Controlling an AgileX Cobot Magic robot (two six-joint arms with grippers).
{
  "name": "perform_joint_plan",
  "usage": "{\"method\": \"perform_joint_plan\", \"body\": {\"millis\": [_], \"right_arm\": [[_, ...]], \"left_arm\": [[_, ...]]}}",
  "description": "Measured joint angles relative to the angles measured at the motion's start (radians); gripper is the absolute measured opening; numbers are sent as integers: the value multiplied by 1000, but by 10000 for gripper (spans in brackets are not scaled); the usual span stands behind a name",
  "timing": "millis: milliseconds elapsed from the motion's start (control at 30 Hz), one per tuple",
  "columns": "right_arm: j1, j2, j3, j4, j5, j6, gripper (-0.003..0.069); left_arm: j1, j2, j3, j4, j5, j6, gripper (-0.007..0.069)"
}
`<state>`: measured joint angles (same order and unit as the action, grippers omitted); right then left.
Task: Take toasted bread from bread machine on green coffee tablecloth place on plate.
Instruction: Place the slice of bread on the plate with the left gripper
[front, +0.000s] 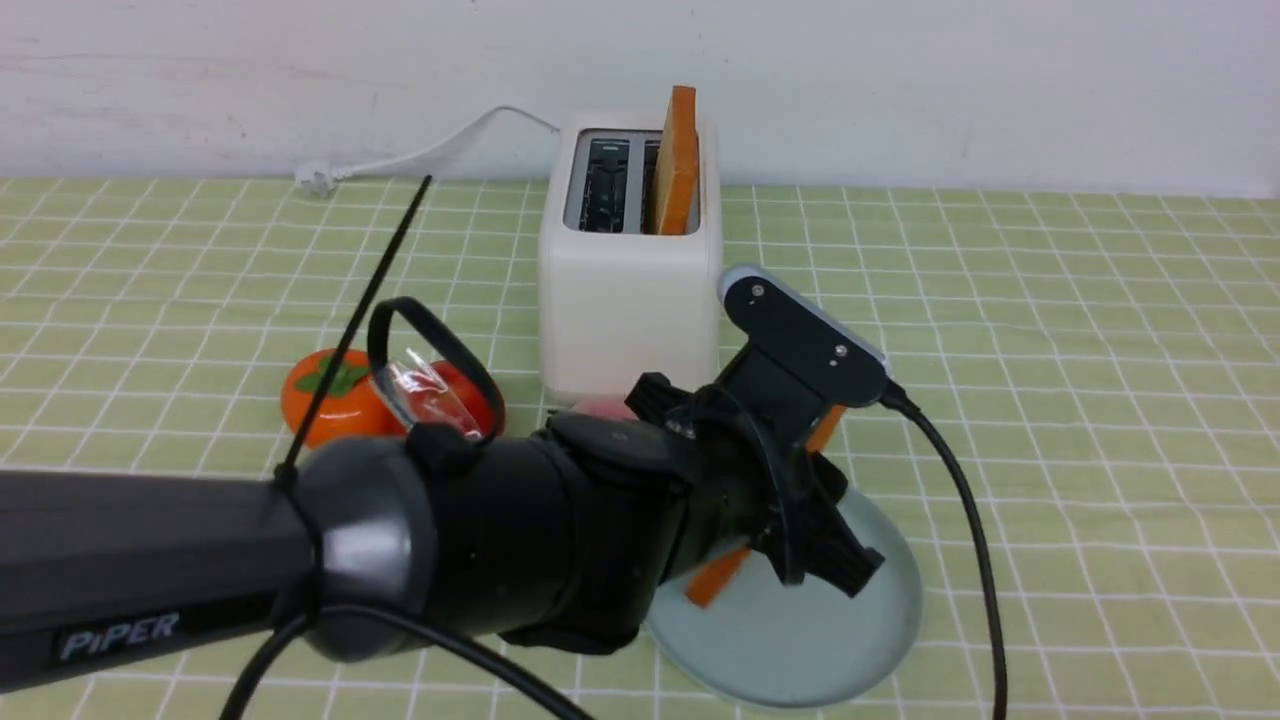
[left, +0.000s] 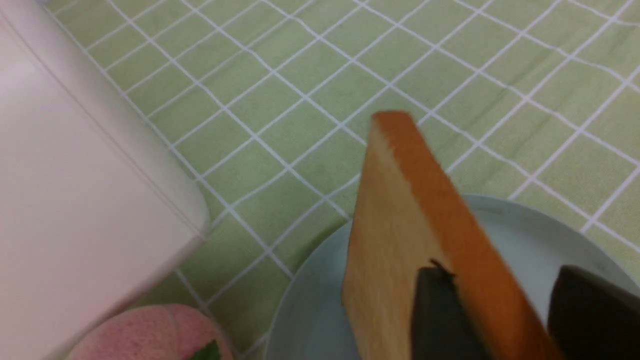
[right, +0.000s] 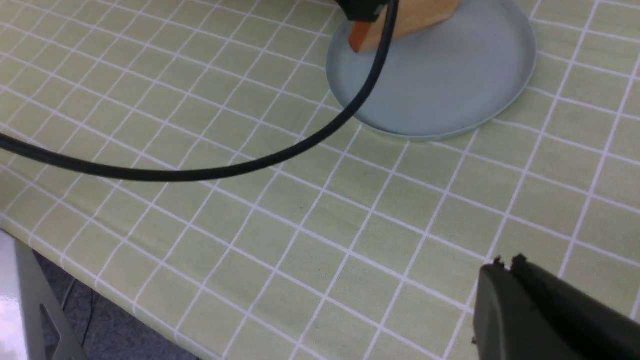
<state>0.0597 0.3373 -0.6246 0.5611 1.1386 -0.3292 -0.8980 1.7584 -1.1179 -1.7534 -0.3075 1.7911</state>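
Note:
The white bread machine (front: 630, 290) stands at the back on the green coffee tablecloth (front: 1050, 330). One toast slice (front: 678, 160) stands upright in its right slot; the left slot is empty. My left gripper (front: 840, 570) hangs over the pale blue-green plate (front: 820, 640). A second toast slice (left: 395, 225) stands tilted between its fingers. One finger (left: 440, 315) lies against the slice's face. Bare plate (left: 520, 235) shows between the crust and the other finger, so the jaws stand wider than the slice. The slice's lower corner (right: 360, 40) is at the plate (right: 440, 85). My right gripper (right: 507, 260) is shut and empty, well above the cloth.
An orange persimmon (front: 325, 405), a red fruit (front: 455, 400) and a pink fruit (left: 150, 330) lie left of the plate, in front of the toaster. The white cord (front: 420, 155) runs back left. The left arm's black cable (right: 225, 172) crosses the cloth. The table edge (right: 75, 260) is near.

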Motion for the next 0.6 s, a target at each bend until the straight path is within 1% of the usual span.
{"method": "perform_joint_plan", "body": {"millis": [33, 67, 100, 167, 200, 267, 500, 567, 600], "right_arm": [[0, 0, 0, 0, 0, -1, 17], [0, 0, 0, 0, 0, -1, 17], [0, 0, 0, 0, 0, -1, 17], [0, 0, 0, 1, 0, -1, 17], [0, 0, -1, 1, -2, -1, 17], [0, 0, -1, 3, -5, -1, 17], [0, 0, -1, 23, -12, -1, 17], [0, 0, -1, 32, -13, -1, 17], [0, 0, -2, 35, -13, -1, 17]], "left_arm": [[-13, -6, 0, 0, -13, -12, 398], [-24, -13, 0, 0, -19, -17, 421], [-41, -25, 0, 0, -33, -22, 464], [-63, -43, 0, 0, -47, -24, 501], [-90, -69, 0, 0, -64, -25, 540], [-120, -95, 0, 0, -88, -26, 569], [-170, -127, 1, -8, -191, -28, 584], [-181, -143, 1, -9, -212, -28, 573], [-189, -155, 1, -12, -224, -29, 555]]}}
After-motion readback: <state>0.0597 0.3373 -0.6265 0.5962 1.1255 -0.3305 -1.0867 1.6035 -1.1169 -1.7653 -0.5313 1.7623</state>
